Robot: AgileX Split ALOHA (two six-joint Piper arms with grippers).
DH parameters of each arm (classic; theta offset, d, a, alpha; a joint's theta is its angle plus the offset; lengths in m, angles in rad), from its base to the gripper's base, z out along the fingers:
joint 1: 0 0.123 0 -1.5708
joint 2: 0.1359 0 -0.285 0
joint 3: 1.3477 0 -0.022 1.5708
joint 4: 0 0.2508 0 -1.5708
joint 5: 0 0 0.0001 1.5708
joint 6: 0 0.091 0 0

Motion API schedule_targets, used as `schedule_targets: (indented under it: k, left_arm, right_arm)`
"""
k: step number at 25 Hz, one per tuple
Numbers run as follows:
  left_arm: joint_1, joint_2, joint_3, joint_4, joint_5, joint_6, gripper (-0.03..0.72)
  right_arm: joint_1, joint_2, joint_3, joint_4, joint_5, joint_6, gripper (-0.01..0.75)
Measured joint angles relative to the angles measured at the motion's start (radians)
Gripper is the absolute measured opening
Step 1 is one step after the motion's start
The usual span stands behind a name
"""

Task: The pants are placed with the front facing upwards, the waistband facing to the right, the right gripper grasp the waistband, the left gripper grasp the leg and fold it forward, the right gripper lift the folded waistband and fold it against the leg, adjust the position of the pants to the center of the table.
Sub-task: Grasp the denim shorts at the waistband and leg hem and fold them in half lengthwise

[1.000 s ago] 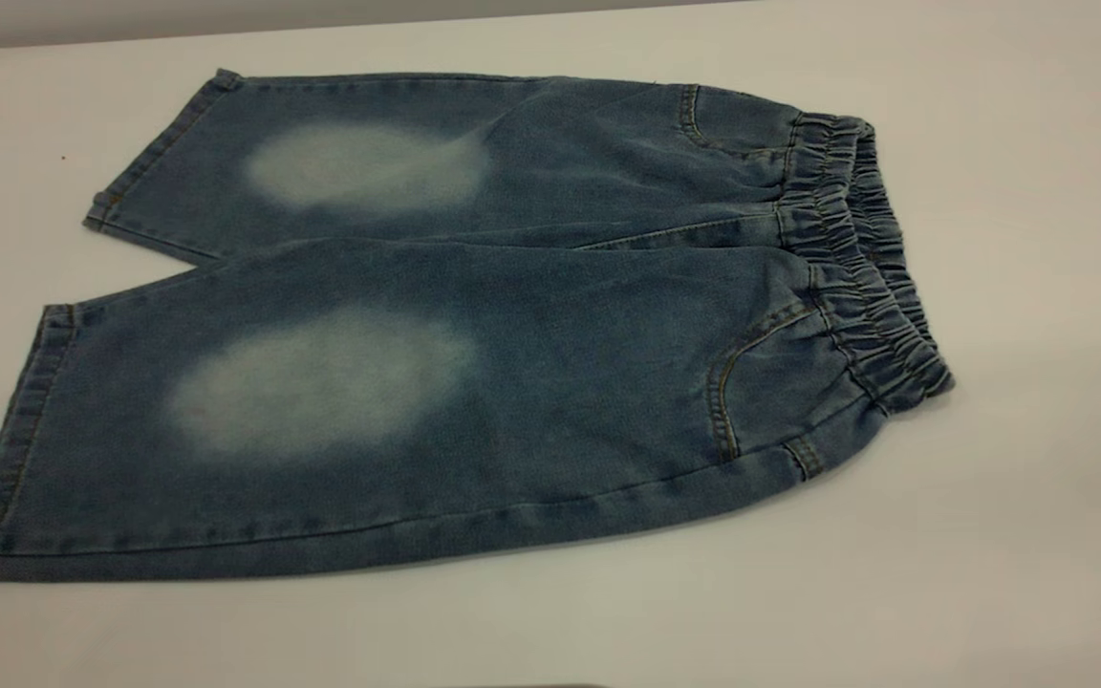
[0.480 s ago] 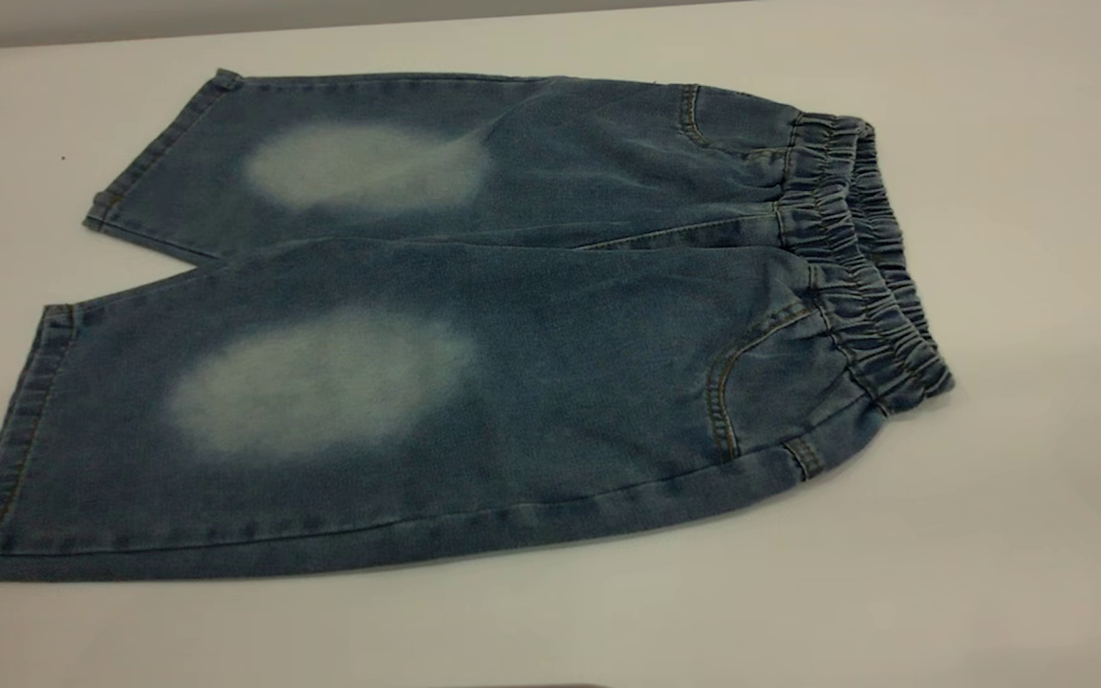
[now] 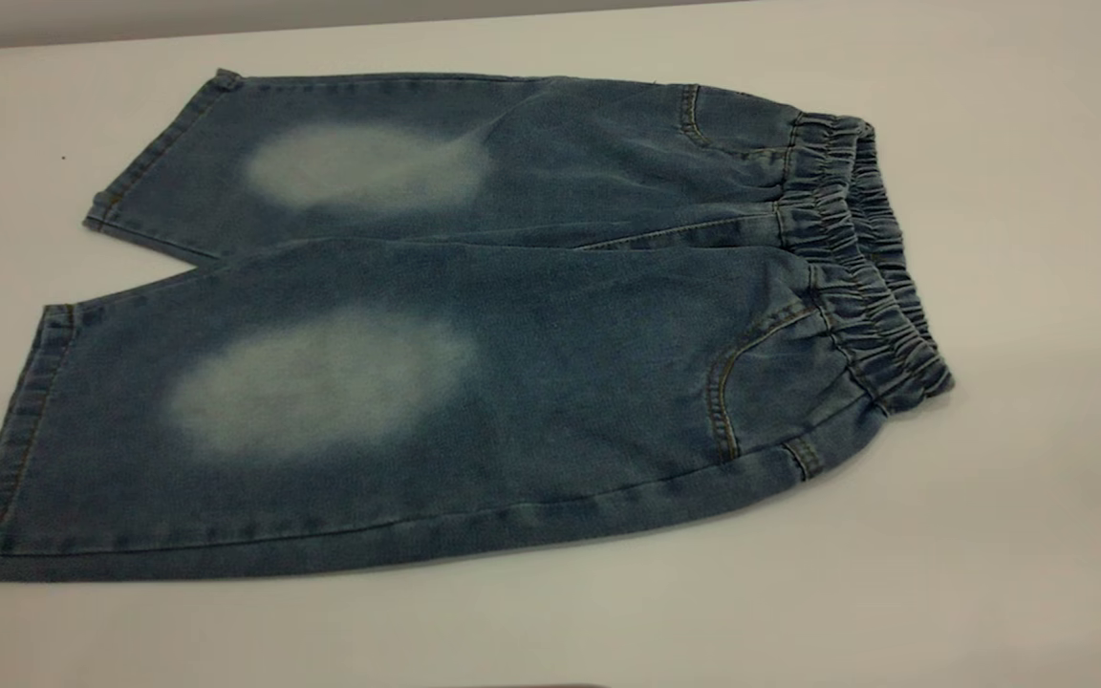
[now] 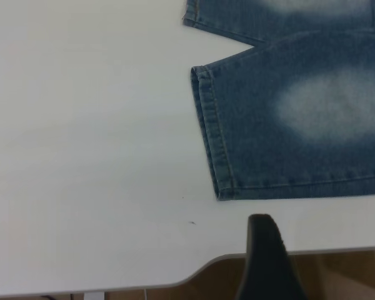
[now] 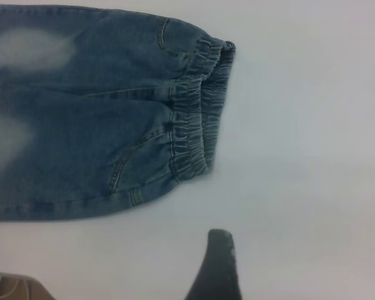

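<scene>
Short blue denim pants (image 3: 474, 325) lie flat on the white counter (image 3: 1038, 239). Left pincer (image 4: 267, 262) hangs over the counter's edge beyond the leg hems, right pincer (image 5: 217, 265) hovers just off the gathered elastic waistband (image 3: 861, 253); whether either is apart or together cannot be told.

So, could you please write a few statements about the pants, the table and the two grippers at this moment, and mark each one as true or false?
1. The pants lie flat and unfolded on the table. True.
2. The waistband points to the left side of the exterior view. False: it is at the right end, and the leg hems are at the left.
3. The right gripper is holding the waistband. False: it is apart from the pants, over bare table.
4. The left gripper is near the table edge, not touching the leg hem. True.
5. Each leg front has a pale faded oval. True.
</scene>
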Motion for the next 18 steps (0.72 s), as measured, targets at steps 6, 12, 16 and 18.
schedule_targets:
  k: [6, 12, 16, 18]
  left_arm:
    - [0.000, 0.000, 0.000, 0.000, 0.000, 0.000, 0.409]
    - [0.000, 0.000, 0.000, 0.000, 0.000, 0.000, 0.409]
    - [0.000, 0.000, 0.000, 0.000, 0.000, 0.000, 0.409]
    - [0.000, 0.000, 0.000, 0.000, 0.000, 0.000, 0.409]
  right_arm:
    - [0.000, 0.000, 0.000, 0.000, 0.000, 0.000, 0.557]
    - [0.000, 0.000, 0.000, 0.000, -0.001, -0.001, 0.557]
    - [0.000, 0.000, 0.000, 0.004, -0.002, -0.001, 0.557]
    - [0.000, 0.002, 0.000, 0.009, -0.002, 0.002, 0.557]
